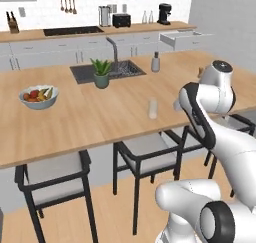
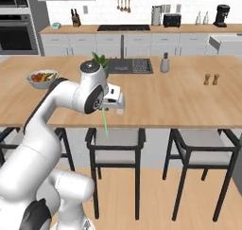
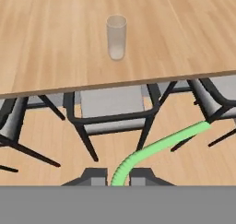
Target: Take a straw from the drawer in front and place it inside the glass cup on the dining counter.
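The bright green straw [image 3: 156, 147] is held between the jaws; the clear glass cup [image 3: 116, 37] stands upright on the wood bench [image 3: 55, 43] near its edge.

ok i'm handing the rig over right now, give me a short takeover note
Gripper: shut on the thin bright green straw, held over the floor just short of the counter edge.
Small clear glass cup: upright and empty on the light wood dining counter, near its front edge.
Light grey-white drawer: open at the back wall.
Done: straw taken.
Left: carry it over the cup, lower it in, release.
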You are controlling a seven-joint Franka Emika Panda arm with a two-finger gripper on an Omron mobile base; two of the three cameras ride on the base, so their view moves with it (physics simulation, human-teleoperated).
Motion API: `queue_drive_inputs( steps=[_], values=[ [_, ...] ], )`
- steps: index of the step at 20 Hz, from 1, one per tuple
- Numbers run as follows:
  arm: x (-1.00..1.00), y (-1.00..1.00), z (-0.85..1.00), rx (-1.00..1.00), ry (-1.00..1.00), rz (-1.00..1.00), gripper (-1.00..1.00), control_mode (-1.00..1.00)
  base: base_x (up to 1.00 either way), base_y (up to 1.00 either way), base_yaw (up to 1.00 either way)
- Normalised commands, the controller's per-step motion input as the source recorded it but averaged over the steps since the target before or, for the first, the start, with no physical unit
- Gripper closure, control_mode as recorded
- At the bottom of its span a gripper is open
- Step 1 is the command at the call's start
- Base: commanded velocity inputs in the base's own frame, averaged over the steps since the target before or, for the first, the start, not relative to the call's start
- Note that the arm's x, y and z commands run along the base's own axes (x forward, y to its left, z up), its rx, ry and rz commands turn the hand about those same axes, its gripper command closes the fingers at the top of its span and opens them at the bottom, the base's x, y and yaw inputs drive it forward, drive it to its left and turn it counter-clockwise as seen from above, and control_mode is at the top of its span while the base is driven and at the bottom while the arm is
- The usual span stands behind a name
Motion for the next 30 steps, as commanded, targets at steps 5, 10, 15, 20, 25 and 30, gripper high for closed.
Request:
queue_drive_inputs(
  steps=[5, 10, 15, 20, 25, 30],
  values=[
    [0.00, 0.00, 0.00, 0.00, 0.00, 0.00, 1.00, 1.00, 0.85, 0.03, 0.03],
    [0.00, 0.00, 0.00, 0.00, 0.00, 0.00, 1.00, 1.00, 0.60, -0.06, 0.26],
    [0.00, 0.00, 0.00, 0.00, 0.00, 0.00, 1.00, 1.00, 0.59, -0.30, 0.36],
    [0.00, 0.00, 0.00, 0.00, 0.00, 0.00, 1.00, 1.00, 0.79, -0.22, 0.20],
    [0.15, -0.10, 0.37, 0.00, -0.12, 0.01, 1.00, -1.00, 0.13, -0.03, 0.02],
    [0.00, -0.33, 0.72, 0.05, -0.34, 0.00, 1.00, -1.00, 0.00, 0.00, 0.00]
  ],
)
